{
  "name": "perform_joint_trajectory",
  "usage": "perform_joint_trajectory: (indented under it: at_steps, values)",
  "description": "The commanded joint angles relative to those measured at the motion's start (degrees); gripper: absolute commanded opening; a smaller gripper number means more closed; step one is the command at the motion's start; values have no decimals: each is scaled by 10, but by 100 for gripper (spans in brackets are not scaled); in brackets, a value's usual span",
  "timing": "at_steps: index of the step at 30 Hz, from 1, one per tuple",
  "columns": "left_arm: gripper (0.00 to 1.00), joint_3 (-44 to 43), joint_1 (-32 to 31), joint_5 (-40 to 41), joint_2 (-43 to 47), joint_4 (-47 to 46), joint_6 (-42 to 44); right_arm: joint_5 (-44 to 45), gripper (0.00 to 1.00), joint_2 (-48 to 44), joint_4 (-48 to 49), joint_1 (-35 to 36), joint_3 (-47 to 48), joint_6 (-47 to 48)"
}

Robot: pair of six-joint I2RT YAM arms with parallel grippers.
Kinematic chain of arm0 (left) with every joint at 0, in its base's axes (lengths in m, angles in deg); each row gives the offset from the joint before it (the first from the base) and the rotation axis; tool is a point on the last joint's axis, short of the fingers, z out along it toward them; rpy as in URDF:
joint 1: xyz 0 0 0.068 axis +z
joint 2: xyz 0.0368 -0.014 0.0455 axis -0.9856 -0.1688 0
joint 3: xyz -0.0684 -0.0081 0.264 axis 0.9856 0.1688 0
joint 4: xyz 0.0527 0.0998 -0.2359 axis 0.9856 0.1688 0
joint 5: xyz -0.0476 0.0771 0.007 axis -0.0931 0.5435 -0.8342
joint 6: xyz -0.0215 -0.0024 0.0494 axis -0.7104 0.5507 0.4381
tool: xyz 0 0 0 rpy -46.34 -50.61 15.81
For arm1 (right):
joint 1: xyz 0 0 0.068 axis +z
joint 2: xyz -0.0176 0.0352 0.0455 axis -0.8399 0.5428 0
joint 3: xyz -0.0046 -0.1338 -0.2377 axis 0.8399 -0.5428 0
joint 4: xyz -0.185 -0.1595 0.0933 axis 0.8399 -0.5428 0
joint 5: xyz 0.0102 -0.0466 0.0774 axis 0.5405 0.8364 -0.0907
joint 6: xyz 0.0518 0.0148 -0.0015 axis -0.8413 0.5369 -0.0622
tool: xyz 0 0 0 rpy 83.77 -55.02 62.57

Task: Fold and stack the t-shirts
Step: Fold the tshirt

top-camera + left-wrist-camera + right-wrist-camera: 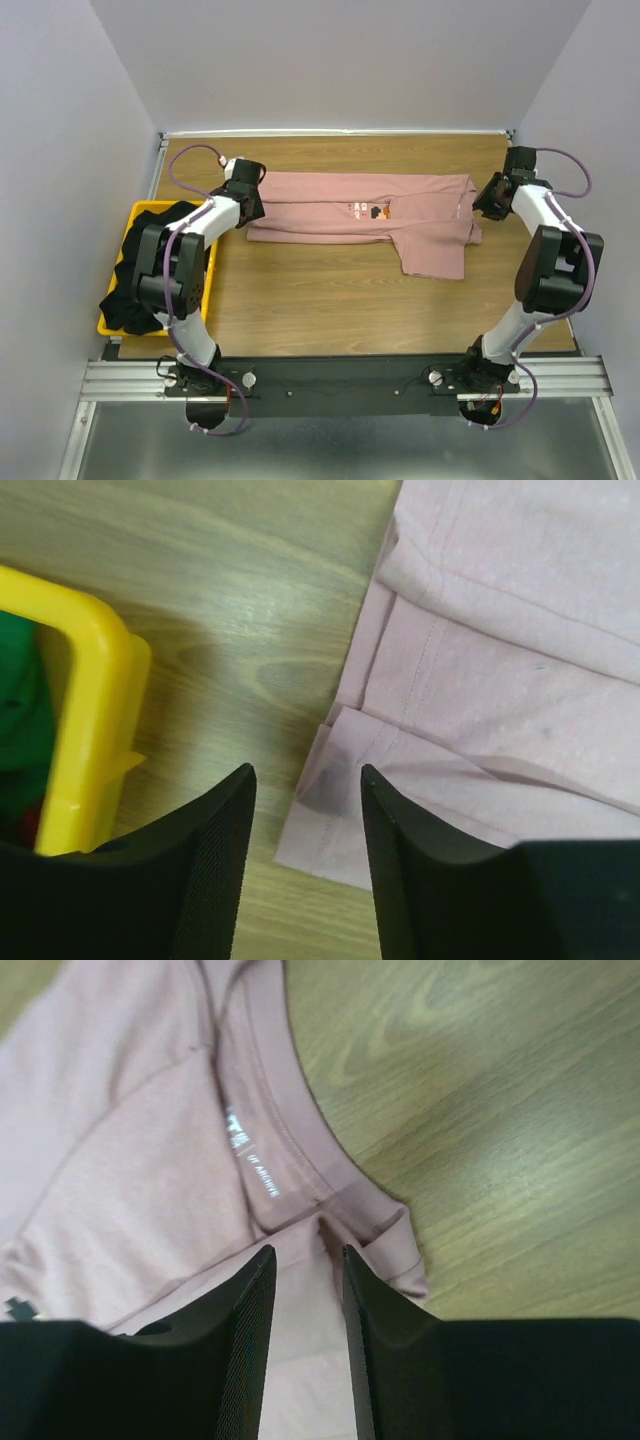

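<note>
A dusty-pink t-shirt (pixel 360 212) lies folded lengthwise across the far half of the table, with one sleeve sticking out towards me at the right. Its small print faces up near the middle. My left gripper (pixel 247 203) is open just above the shirt's left hem corner (pixel 335 810), and nothing is between its fingers (pixel 215 860). My right gripper (pixel 488 200) is open over the collar (pixel 290 1150) at the shirt's right end, with cloth lying under the gap. A black t-shirt (pixel 140 285) hangs over the yellow basket.
The yellow plastic basket (pixel 208 290) stands at the table's left edge. Its rim (pixel 85 710) is close to my left gripper, and something green (pixel 22 715) lies inside it. Bare wood (pixel 330 310) lies between the shirt and the arm bases.
</note>
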Motion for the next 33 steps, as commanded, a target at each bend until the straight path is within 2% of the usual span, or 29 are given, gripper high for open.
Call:
perform_joint_trajectory:
  at_steps: [1, 3, 6, 8, 9, 12, 13, 18, 22, 27, 30, 33]
  values:
    - [57, 12, 4, 27, 76, 3, -6, 23, 40, -62, 17, -2, -21, -18]
    - [58, 25, 4, 27, 100, 4, -7, 17, 47, -94, 18, -4, -36, -22]
    - [58, 54, 4, 17, 149, 3, -2, 2, 50, -127, 19, -1, -81, -19]
    - [63, 83, 4, 0, 189, -14, 6, -4, 52, -158, 20, 8, -126, -15]
    - [70, 105, 3, -8, 216, -20, 13, 8, 52, -178, 20, 25, -156, -13]
    - [81, 135, 3, -16, 254, -39, 25, 28, 54, -198, 17, 62, -195, -12]
    - [84, 149, 3, -16, 267, -41, 30, 45, 55, -203, 13, 94, -203, -12]
    - [85, 187, 3, -11, 347, -72, 45, 90, 56, -200, -8, 179, -257, -28]
    - [85, 233, 3, -25, 389, -115, 47, 113, 56, -189, -9, 201, -280, -35]
    - [85, 239, 3, -41, 379, -123, 47, 105, 55, -155, -8, 210, -279, -37]
    - [85, 240, 3, -47, 374, -123, 47, 106, 50, -133, -8, 212, -282, -42]
    - [85, 243, 3, -53, 373, -131, 48, 115, 40, -122, -3, 212, -290, -50]
